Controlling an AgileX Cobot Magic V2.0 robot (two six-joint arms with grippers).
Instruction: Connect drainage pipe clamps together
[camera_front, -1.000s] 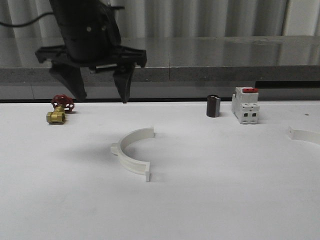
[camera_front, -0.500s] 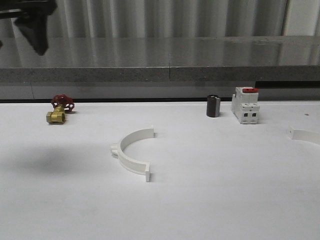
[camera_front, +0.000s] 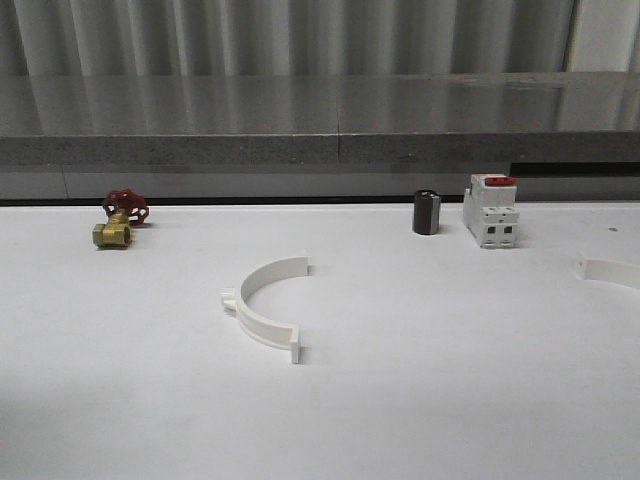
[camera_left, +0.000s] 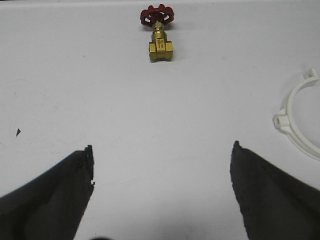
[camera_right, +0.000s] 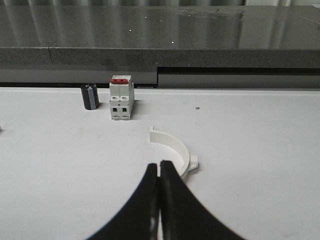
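One white half-ring drainage pipe clamp (camera_front: 262, 306) lies flat near the middle of the white table (camera_front: 450, 400), its open side facing right. The other clamp (camera_front: 608, 270) lies at the table's right edge, partly cut off. In the left wrist view my left gripper (camera_left: 162, 146) is open over bare table, the first clamp (camera_left: 281, 121) off to one side of it. My right gripper (camera_right: 159, 164) is shut with nothing between its fingers, and the second clamp (camera_right: 175, 143) lies just beyond its tips.
A brass valve with a red handwheel (camera_front: 120, 220) sits at the back left. A black cylinder (camera_front: 427, 212) and a white breaker block with a red top (camera_front: 490, 212) stand at the back right. A grey ledge (camera_front: 320, 150) runs behind the table.
The left gripper, which hung open above the table's back left, has risen up and to the left, out of the front view. The clamps have not moved.
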